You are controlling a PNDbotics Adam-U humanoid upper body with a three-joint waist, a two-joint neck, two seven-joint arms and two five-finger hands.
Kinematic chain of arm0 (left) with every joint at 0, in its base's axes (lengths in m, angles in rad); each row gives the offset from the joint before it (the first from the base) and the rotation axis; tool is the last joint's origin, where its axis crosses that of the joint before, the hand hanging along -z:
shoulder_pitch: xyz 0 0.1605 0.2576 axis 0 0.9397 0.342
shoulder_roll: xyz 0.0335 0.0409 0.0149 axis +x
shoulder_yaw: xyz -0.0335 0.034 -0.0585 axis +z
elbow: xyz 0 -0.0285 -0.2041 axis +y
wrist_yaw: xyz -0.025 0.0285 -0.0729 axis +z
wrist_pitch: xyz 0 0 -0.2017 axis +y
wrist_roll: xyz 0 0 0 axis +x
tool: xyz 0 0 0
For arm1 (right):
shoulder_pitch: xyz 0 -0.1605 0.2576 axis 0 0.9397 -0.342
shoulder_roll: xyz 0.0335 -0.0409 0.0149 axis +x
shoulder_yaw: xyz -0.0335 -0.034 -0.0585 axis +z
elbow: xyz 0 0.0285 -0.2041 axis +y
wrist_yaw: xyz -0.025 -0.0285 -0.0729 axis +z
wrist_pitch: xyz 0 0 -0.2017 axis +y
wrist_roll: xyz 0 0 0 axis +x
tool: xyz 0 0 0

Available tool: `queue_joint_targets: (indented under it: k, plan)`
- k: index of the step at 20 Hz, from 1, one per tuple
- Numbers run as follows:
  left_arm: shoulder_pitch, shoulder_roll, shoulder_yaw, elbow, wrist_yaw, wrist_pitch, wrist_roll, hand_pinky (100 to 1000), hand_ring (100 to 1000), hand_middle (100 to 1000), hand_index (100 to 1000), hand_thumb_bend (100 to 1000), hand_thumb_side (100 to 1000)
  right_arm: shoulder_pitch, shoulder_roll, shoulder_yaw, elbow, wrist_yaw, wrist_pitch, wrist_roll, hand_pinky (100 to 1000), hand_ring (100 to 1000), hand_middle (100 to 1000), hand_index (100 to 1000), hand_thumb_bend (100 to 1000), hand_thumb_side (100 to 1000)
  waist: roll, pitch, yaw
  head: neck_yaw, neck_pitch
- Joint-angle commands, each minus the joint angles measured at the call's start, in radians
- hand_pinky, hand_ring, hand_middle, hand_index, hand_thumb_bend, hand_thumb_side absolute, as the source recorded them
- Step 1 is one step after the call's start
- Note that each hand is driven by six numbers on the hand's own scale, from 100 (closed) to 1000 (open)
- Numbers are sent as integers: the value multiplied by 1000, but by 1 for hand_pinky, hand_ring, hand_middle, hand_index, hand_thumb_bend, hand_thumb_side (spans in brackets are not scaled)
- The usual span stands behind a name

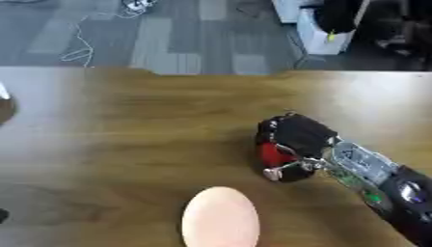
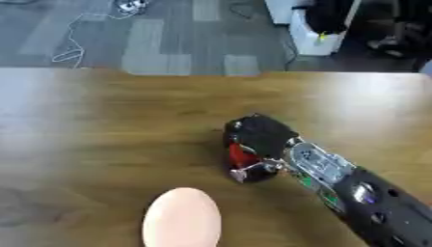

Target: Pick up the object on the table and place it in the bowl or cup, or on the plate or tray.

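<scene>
On the brown wooden table [image 1: 168, 125], my right hand [image 1: 295, 137] — black, with silver joints — is curled round a small red object [image 1: 272, 155], fingers and thumb closed about it so that only a patch of red shows between them. The object sits right of the table's middle, and I cannot tell whether it has left the wood or rests on it under my palm. I judge the pick-up to be in hand: the grasp is made, the carry and the placing are all left to do.

Just in front of me, at the near edge, lies a pale peach oval dish [image 1: 220, 219], smooth and empty as far as it shows — the likeliest place for the red thing, near my hand but apart from it. Its lower end is cut off by the frame, so plate or shallow tray I cannot say.

The red object's shape is hidden by my fingers. My left hand appears in neither view.
</scene>
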Motion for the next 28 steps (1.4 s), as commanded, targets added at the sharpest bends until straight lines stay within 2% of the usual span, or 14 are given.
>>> queue_joint_targets:
  k: [1, 3, 4, 5, 6, 7, 8, 9, 10, 15, 21, 28]
  plan:
    - [-2, 8, 13, -18, -4, -5, 2, 748, 1000, 630, 749, 100, 757, -13, -9, 2, 11, -18, 4, -22, 100, 100, 447, 650, 100, 193, 4, -12, 0, -7, 1]
    - [-1, 8, 13, -18, -5, -5, 2, 748, 1000, 631, 748, 100, 757, -14, -8, 3, 10, -23, 7, -31, 100, 100, 441, 636, 100, 188, 5, -12, 0, -6, 2]
    - [0, 7, 13, -18, -6, -5, 2, 748, 1000, 631, 747, 100, 757, -14, -8, 2, 7, -25, 9, -36, 100, 100, 398, 586, 100, 171, 6, -12, -2, -5, 3]
    - [0, 7, 13, -18, -6, -5, 2, 748, 1000, 631, 747, 100, 757, -13, -9, 1, 2, -28, 12, -40, 100, 100, 407, 592, 100, 174, 7, -12, -2, -5, 3]
    - [1, 6, 13, -18, -7, -5, 2, 748, 1000, 631, 746, 100, 756, -13, -8, -3, -5, -33, 18, -44, 100, 100, 302, 521, 100, 127, 9, -12, -3, -4, 1]
    - [1, 5, 13, -18, -7, -6, 2, 748, 1000, 631, 746, 100, 756, -12, -8, -6, -15, -39, 24, -47, 100, 100, 284, 507, 100, 114, 10, -12, -4, -4, 0]
    - [2, 4, 14, -18, -8, -6, 2, 748, 1000, 631, 746, 100, 756, -11, -8, -10, -26, -45, 31, -46, 100, 100, 235, 456, 100, 100, 13, -11, -4, -4, -1]
    - [2, 3, 14, -18, -8, -6, 2, 748, 1000, 631, 746, 100, 756, -10, -8, -13, -38, -50, 38, -39, 100, 100, 240, 460, 100, 100, 14, -11, -3, -4, -2]
    - [1, 1, 14, -18, -8, -6, 2, 748, 1000, 631, 745, 100, 756, -10, -8, -18, -52, -54, 46, -29, 100, 100, 194, 422, 100, 100, 17, -9, -3, -4, -3]
    - [3, -2, 15, -18, -11, -7, 1, 748, 1000, 631, 744, 100, 754, -1, -13, -33, -112, -58, 77, 24, 100, 100, 176, 399, 100, 100, 23, -11, -3, -2, -4]
    - [8, -3, 16, -18, -13, -7, 0, 748, 1000, 634, 744, 100, 752, 8, -21, -47, -172, -63, 102, 43, 100, 100, 182, 400, 100, 100, 29, -16, -4, 4, -7]
    - [15, 4, 25, -18, -11, -13, 10, 740, 1000, 634, 742, 100, 732, 22, -20, -34, -272, -51, 95, 72, 100, 100, 190, 397, 100, 100, 30, -32, -9, 28, -1]
